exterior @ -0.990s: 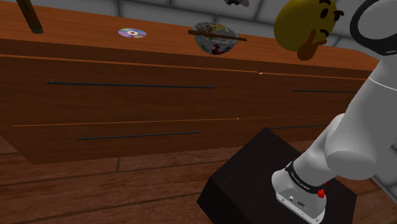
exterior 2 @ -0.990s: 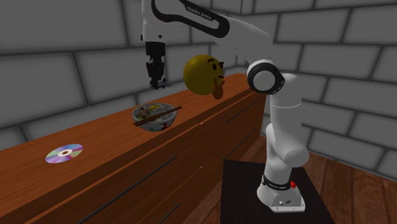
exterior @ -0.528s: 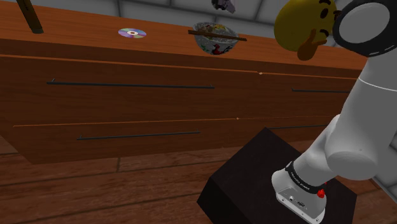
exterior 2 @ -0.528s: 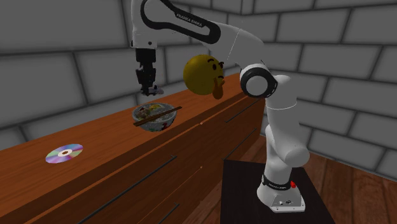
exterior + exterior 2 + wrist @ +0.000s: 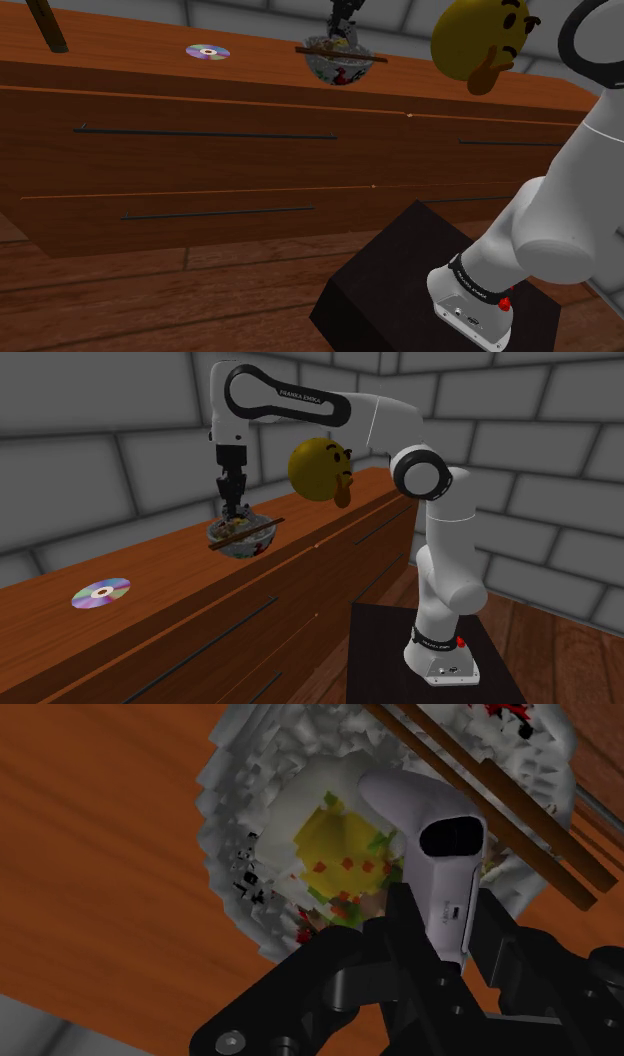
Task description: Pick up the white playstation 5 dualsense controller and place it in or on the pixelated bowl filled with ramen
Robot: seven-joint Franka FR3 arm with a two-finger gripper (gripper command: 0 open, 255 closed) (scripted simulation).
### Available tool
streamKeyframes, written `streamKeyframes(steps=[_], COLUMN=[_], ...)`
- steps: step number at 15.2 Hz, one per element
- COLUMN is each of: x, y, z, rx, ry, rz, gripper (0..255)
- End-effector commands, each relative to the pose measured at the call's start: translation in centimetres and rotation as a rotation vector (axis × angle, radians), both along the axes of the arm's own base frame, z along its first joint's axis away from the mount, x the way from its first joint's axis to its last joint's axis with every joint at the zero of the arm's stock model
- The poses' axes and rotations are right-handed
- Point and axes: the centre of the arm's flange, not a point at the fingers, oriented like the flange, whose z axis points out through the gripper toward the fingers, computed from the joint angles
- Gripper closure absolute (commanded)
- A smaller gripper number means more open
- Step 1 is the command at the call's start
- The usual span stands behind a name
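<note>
**Controller Being Held Right Over the Ramen Bowl**

The white controller (image 5: 440, 874) is being clasped between the black fingers (image 5: 400, 919) of the gripper (image 5: 448, 944), jaws narrowed onto its body. One smooth white handle is being shown jutting past the fingertips, with a dark oval hollow on its face and tiny dark marks below it. It is being hung right over the pixelated bowl (image 5: 232, 854), above the yellow and green filling and beside the brown chopsticks (image 5: 490, 799) laid across the rim. Contact with the filling cannot be told. In the second exterior view, on the wooden dresser top (image 5: 150, 567), a shiny disc (image 5: 101, 593) is being seen at eight o'clock of the bowl and a yellow emoji ball (image 5: 320, 469) at two o'clock.
</note>
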Motion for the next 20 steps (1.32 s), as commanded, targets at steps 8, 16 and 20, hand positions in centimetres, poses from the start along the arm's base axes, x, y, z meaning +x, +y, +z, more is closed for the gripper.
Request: streamKeyframes(steps=[8, 16, 20], x=[0.1, 0.1, 0.0], y=[0.0, -0.3, -0.6], z=[-1.2, 1.4, 3.8], rx=[-0.003, -0.003, -0.003], ry=[0.013, 0.013, 0.013], rz=[-0.002, -0.002, -0.002], gripper=[255, 0, 0])
